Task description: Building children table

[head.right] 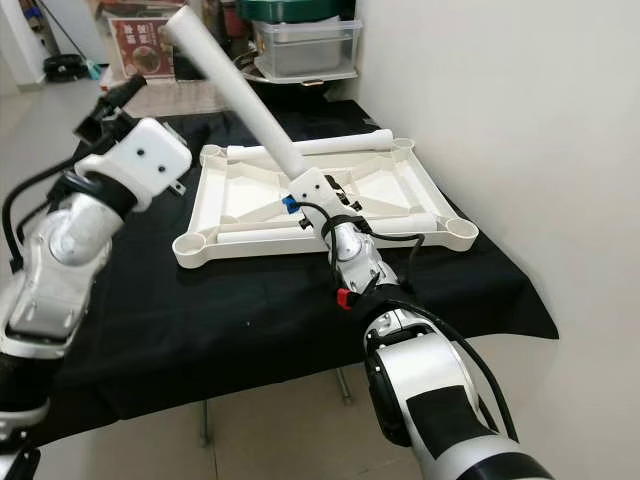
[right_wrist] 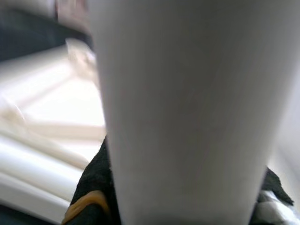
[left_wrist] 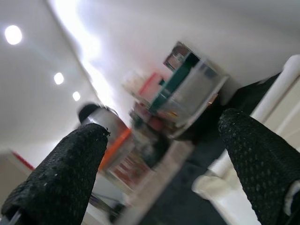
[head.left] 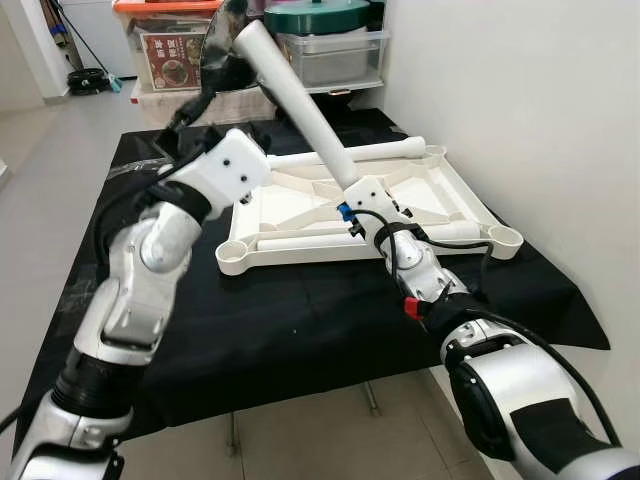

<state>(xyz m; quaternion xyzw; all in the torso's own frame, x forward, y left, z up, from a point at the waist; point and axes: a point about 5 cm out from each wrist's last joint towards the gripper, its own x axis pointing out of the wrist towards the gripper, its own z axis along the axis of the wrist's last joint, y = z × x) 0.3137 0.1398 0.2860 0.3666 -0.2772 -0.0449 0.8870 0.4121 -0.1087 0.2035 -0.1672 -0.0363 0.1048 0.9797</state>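
A white children's table top (head.left: 300, 256) lies upside down on a black cloth (head.left: 300, 320). My right gripper (head.left: 349, 188) is shut on a long white table leg (head.left: 298, 98), which slants up and away over the table top. In the right wrist view the leg (right_wrist: 187, 112) stands between black finger pads (right_wrist: 93, 187). Another leg (head.left: 375, 152) lies along the top's far edge, and one more (head.left: 300, 243) lies inside its near edge. My left gripper (head.left: 185, 115) is raised over the top's left side, open and holding nothing; its fingers (left_wrist: 65, 178) stand wide apart.
Plastic storage boxes (head.left: 335, 50) and an orange-lidded bin (head.left: 165, 45) stand behind the table. A white wall (head.left: 540, 110) runs close along the right. Grey floor (head.left: 50, 150) lies to the left. The cloth's front edge is just before me.
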